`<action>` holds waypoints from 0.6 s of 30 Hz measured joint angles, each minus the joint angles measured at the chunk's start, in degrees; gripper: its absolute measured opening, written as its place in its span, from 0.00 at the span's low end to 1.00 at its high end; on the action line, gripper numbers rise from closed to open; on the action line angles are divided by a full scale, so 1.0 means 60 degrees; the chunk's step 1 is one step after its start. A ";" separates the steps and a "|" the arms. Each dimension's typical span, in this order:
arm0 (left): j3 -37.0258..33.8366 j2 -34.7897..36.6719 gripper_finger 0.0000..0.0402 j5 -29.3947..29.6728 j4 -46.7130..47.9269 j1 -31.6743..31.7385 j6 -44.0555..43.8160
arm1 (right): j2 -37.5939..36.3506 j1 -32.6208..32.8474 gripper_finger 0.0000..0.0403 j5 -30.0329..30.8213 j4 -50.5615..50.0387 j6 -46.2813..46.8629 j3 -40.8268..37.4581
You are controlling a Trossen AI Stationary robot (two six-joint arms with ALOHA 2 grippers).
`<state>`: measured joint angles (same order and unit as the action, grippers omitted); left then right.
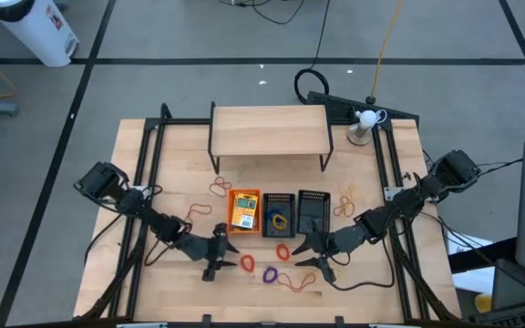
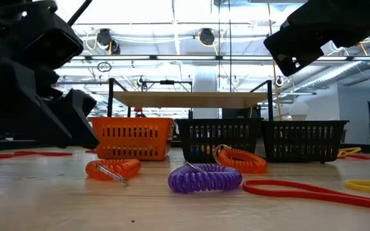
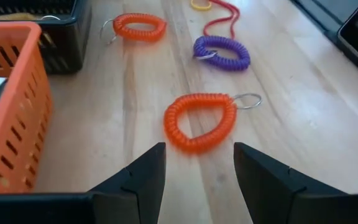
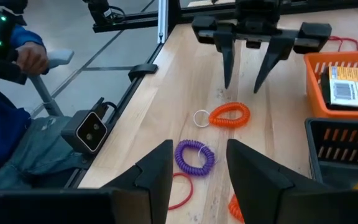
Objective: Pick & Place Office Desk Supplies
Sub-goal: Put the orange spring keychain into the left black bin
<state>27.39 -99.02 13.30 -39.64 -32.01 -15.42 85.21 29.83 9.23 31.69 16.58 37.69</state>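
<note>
Pale wood-grain table (image 1: 153, 273) bears ribbed coiled loops, orange (image 3: 199, 121) and purple (image 3: 222, 52); both grippers' fingers spread, empty.

Robotics lab or test bay, not office. Butcher-block desk (image 1: 153, 146) stands on grey floor marked with black tape lines (image 1: 89, 77). Black metal frame (image 1: 158, 123) bolted along desk edges, two dark robot arms mounted on it. Loose cables (image 1: 313, 82) trail across floor behind desk. Low view: open industrial ceiling, exposed ducts and pipes (image 2: 204, 35), strip lighting. Small camera module (image 4: 87, 132) fixed at desk edge. Seated person (image 4: 11, 124) watches beside desk.
</note>
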 joint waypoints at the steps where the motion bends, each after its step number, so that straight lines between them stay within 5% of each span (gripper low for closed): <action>1: -0.0022 0.0000 0.47 0.0000 -0.0003 0.0000 0.0078 | -0.0003 -0.0018 0.35 -0.0002 0.0036 -0.0043 0.0000; 18: -0.0193 -0.0430 0.45 -0.0312 -0.1613 0.0234 0.0903 | -0.0003 -0.0245 0.35 -0.0004 0.0071 -0.0168 0.0000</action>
<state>26.23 -101.61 11.43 -49.32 -30.61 -10.00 85.19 28.36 9.21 32.12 15.57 37.69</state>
